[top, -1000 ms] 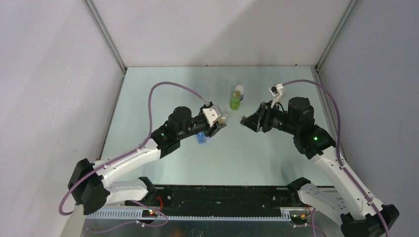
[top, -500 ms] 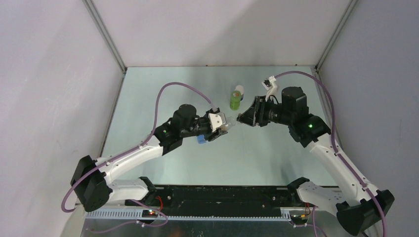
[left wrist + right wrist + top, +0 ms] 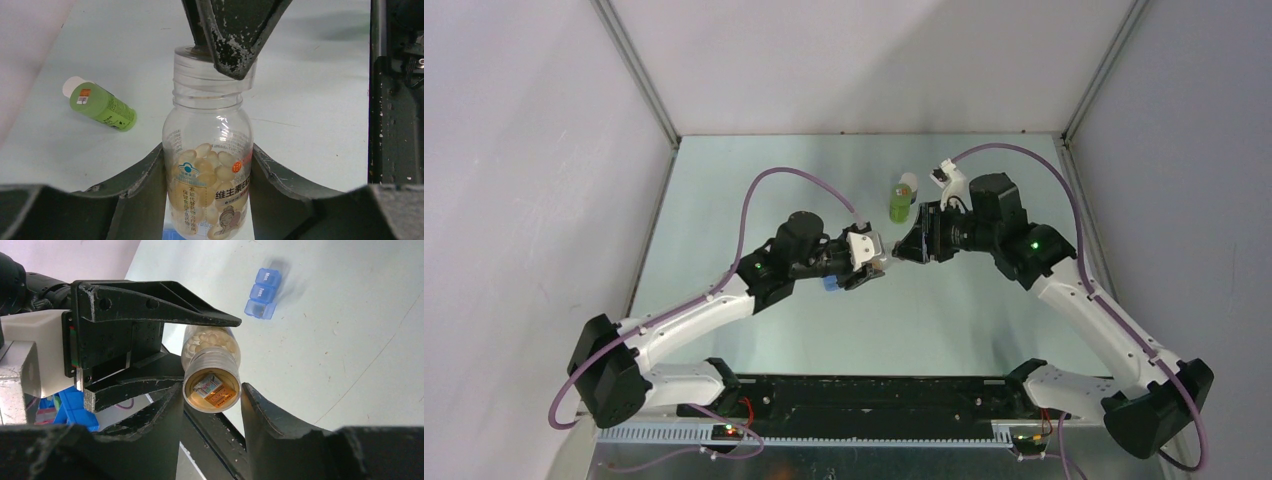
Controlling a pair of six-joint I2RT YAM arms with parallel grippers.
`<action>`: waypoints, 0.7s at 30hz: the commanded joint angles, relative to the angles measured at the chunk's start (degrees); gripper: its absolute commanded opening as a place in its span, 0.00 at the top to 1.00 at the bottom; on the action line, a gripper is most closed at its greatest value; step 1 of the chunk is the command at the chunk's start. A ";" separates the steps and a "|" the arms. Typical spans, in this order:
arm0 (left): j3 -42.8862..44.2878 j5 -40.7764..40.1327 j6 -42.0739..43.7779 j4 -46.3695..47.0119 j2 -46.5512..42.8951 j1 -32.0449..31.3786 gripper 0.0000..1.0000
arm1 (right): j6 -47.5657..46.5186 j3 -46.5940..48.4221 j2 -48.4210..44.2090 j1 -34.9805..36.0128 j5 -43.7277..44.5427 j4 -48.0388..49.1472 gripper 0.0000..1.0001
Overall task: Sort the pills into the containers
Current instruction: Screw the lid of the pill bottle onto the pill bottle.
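A clear bottle (image 3: 207, 125) of pale yellow pills (image 3: 202, 162) is clamped by its body in my left gripper (image 3: 207, 150), held above the table. Its clear cap (image 3: 211, 390) points toward my right gripper (image 3: 211, 389), whose fingers sit on both sides of the cap and touch it. In the top view the two grippers, left (image 3: 874, 262) and right (image 3: 908, 248), meet tip to tip over the table's middle, with the bottle (image 3: 887, 256) between them. A blue pill organizer (image 3: 263, 292) lies on the table below the left gripper.
A green bottle (image 3: 900, 203) with a white-capped bottle behind it stands upright just behind the grippers, also seen as the green bottle (image 3: 102, 106) in the left wrist view. The enclosure's walls stand at the left, right and back.
My right gripper has moved left and closed the gap to the left one, and now has the bottle's cap between its fingers. The left gripper shifted slightly toward the front with the bottle.
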 commanded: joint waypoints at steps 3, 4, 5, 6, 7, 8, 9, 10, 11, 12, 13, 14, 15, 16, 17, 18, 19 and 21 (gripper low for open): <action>2.60 1.87 0.66 2.15 -0.45 -0.71 1.00 | -1.82 2.50 0.72 0.55 0.87 -0.57 0.52; 2.60 2.01 0.69 2.25 -0.45 -0.75 1.00 | -1.82 2.48 0.77 0.59 0.75 -0.51 0.52; 2.58 2.22 0.70 2.28 -0.53 -0.80 1.00 | -1.76 2.51 0.77 0.64 0.71 -0.33 0.53; 2.63 2.27 0.66 2.42 -0.50 -0.84 1.00 | -1.68 2.54 0.85 0.71 0.53 -0.04 0.52; 2.61 2.52 0.63 2.45 -0.58 -0.82 1.00 | -1.75 2.55 0.90 0.80 0.43 0.06 0.53; 2.56 2.68 0.56 2.55 -0.61 -0.85 1.00 | -1.79 2.55 1.04 0.88 0.05 0.30 0.53; 2.59 3.02 0.54 2.61 -0.67 -0.80 1.00 | -1.81 2.51 1.12 0.98 -0.12 0.41 0.52; 2.60 3.20 0.58 2.65 -0.74 -0.84 1.00 | -1.87 2.54 1.29 0.96 -0.40 0.43 0.53; 2.49 3.57 0.64 2.66 -0.79 -0.87 1.00 | -1.94 2.55 1.38 1.02 -0.61 0.39 0.52; 2.46 3.69 0.69 2.66 -0.89 -0.83 1.00 | -2.08 2.55 1.53 1.03 -0.83 0.36 0.53; 2.40 3.82 0.74 2.66 -1.01 -0.84 1.00 | -2.13 2.55 1.59 1.10 -0.95 0.26 0.52; 2.33 4.10 0.87 2.62 -1.04 -0.86 1.00 | -2.41 2.51 1.65 1.07 -1.27 0.13 0.52; 2.29 4.26 0.96 2.65 -1.15 -0.87 1.00 | -2.65 2.49 1.71 1.11 -1.52 0.06 0.52; 2.15 4.58 1.23 2.66 -1.27 -0.87 1.00 | -3.31 2.54 1.72 1.12 -2.16 -0.12 0.52; 2.07 4.63 1.28 2.80 -1.30 -0.90 1.00 | -3.58 2.55 1.79 1.12 -2.45 -0.24 0.52; 2.07 4.52 1.18 2.91 -1.39 -0.93 1.00 | -4.27 2.55 1.85 1.08 -3.05 -0.50 0.52; 2.03 4.52 1.12 3.10 -1.37 -0.91 1.00 | -4.54 2.55 1.96 1.07 -3.34 -0.65 0.52; 1.99 4.44 0.73 3.69 -1.45 -0.96 1.00 | -5.30 2.52 2.06 1.12 -4.57 -1.11 0.52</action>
